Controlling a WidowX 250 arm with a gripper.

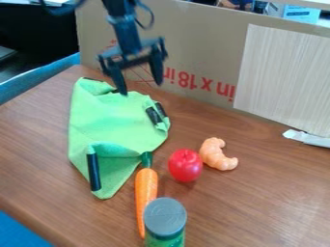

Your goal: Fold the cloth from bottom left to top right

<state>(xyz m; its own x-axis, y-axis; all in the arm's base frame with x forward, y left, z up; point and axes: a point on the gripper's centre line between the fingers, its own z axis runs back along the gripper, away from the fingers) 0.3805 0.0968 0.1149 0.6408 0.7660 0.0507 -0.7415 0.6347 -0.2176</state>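
A canister [165, 223] with a grey lid stands upright at the near side of the tabletop [258, 205]. The lid is on, and what the canister holds is hidden. Its green side shows below the lid.

The green cloth [116, 126] lies toward the far left corner of the tabletop, rumpled, with parts of its edge turned over. Black strips show on it: a long one [94, 171] near its near end, a pair at its right side and more along its far edge.

The tool [140, 87] hangs over the far part of the cloth, open and holding nothing, its two fingers well apart.

A carrot [146, 185] points its green top at the cloth's near right edge; its orange body runs down to just beside the canister. Right of it sits a red apple [185, 165], and just beside that a curved orange piece [218, 155]. Cardboard [199, 50] stands upright along the far edge, a pale board [283, 77] against it. Behind it is a blue and white box [301, 14], its contents hidden.
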